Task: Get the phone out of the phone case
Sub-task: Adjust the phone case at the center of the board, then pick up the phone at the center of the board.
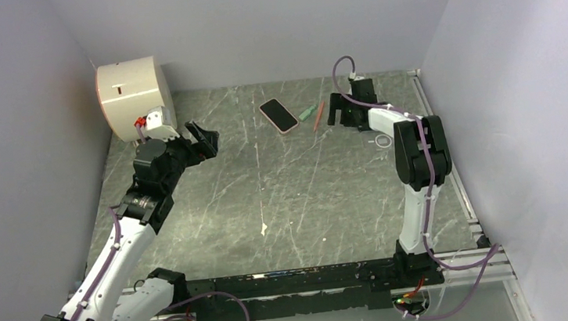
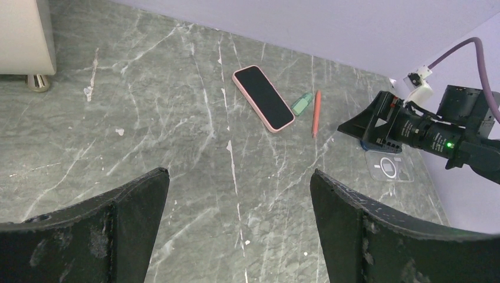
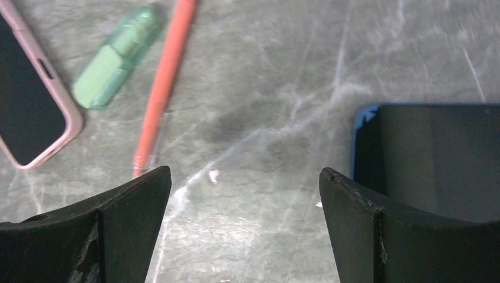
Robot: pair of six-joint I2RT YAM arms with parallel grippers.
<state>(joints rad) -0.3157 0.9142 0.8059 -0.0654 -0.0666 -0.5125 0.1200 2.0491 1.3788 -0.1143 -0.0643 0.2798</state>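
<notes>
A phone with a dark screen and a pink rim lies face up at the back of the table. A clear, empty-looking phone case with a white ring lies flat on the right. A dark slab with a blue edge lies beside my right gripper's right finger; I cannot tell whether it is a phone. My right gripper hovers low over the table, open and empty. My left gripper hangs open and empty over the left-middle of the table.
A green marker and an orange pen lie between the pink-rimmed phone and my right gripper. A white round appliance stands at the back left. Walls close in three sides.
</notes>
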